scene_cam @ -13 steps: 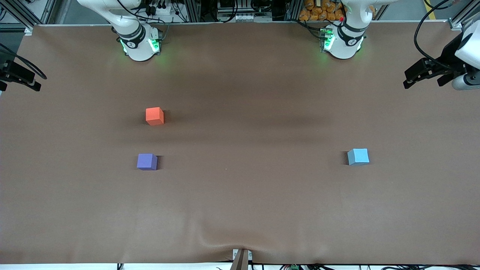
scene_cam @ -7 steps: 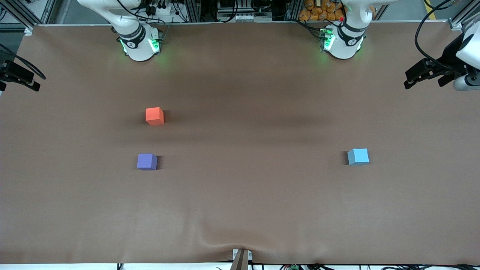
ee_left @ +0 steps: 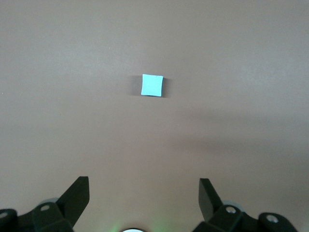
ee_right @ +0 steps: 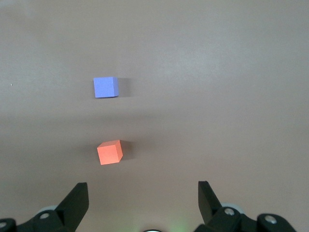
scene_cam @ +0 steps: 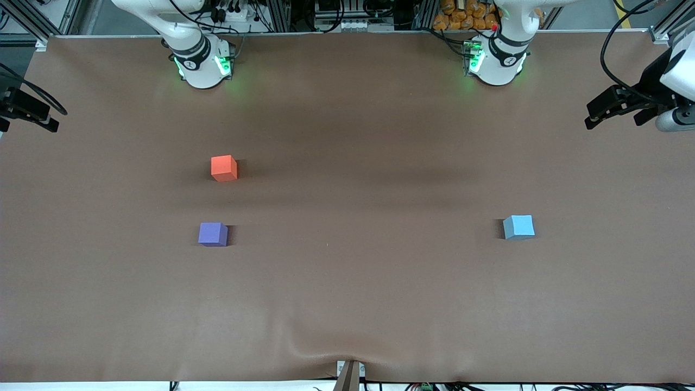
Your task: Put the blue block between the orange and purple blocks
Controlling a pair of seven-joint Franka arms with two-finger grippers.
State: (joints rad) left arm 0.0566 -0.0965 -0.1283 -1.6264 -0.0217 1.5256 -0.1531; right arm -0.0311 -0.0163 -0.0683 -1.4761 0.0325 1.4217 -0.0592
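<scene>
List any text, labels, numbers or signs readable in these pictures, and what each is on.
None can be read.
The blue block, orange block and purple block have plain faces.
Small dark marks on the two arm bases are too small to read.

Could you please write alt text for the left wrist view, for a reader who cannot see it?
A small light blue cube sits alone on the brown table, untouched. The left gripper hangs above the table with its two black fingers spread wide open and empty.
</scene>
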